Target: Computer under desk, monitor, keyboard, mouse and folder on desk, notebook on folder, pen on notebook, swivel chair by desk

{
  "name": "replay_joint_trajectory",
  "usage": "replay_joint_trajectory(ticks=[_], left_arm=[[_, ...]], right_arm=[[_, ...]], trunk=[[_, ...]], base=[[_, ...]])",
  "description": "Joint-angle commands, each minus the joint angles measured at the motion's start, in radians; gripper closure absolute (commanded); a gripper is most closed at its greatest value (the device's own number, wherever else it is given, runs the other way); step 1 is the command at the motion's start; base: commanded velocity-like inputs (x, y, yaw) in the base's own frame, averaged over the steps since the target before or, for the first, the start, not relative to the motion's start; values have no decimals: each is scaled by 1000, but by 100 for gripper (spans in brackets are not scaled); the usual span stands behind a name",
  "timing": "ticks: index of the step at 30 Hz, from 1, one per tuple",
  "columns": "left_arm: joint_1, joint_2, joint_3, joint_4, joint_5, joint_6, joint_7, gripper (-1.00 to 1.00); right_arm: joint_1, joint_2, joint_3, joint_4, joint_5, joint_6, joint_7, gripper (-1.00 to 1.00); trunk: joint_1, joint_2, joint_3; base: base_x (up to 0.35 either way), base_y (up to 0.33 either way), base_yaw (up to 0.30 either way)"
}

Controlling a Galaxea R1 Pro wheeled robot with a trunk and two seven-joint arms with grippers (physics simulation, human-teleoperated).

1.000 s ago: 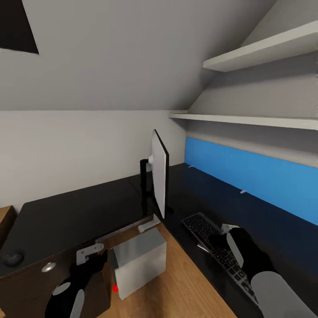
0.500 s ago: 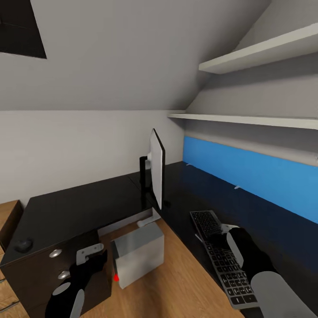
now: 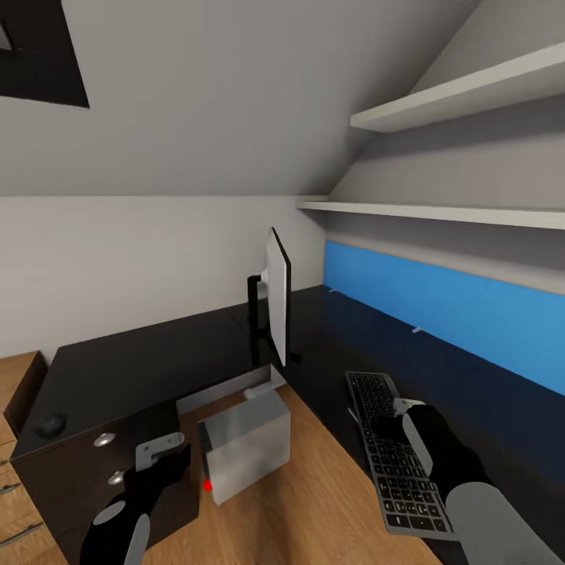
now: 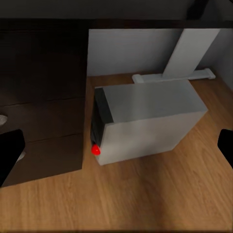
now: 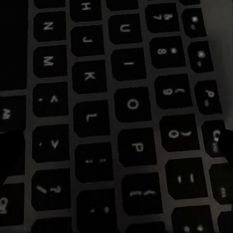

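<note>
On the black desk (image 3: 157, 353), along its blue-backed wing, the keyboard (image 3: 392, 455) lies beside the monitor (image 3: 276, 302), which stands upright near the inner corner. The right gripper (image 3: 390, 428) sits low over the keys, which crowd the right wrist view; its jaws cannot be told as open or clamped. The computer (image 3: 243, 451) rests on the wood floor in the desk's recess, and the left gripper (image 3: 161, 451) hangs open above it. The mouse (image 3: 50, 424) sits at the desk's far end, well apart from the keyboard, so it likely needs moving, with folder, notebook, pen and chair presumably left.
</note>
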Motion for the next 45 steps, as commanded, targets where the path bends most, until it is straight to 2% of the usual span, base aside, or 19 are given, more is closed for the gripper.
replay_joint_trajectory(ticks=[1, 24, 35, 45], left_arm=[[-1, -1, 0, -1, 8, 5, 5, -100], [-1, -1, -1, 0, 10, 7, 2, -100], [-1, -1, -1, 0, 10, 7, 2, -100], [-1, -1, -1, 0, 10, 7, 2, -100]], right_arm=[[0, 0, 0, 0, -11, 4, -7, -100], [0, -1, 0, 0, -10, 8, -7, -100], [0, 0, 0, 0, -11, 8, -7, -100], [0, 0, 0, 0, -11, 8, -7, -100]], trunk=[[0, -1, -1], [0, -1, -1], [0, -1, 8], [0, -1, 8]], base=[[-38, 0, 0], [-40, 23, -2], [0, 0, -174], [0, 29, -28]])
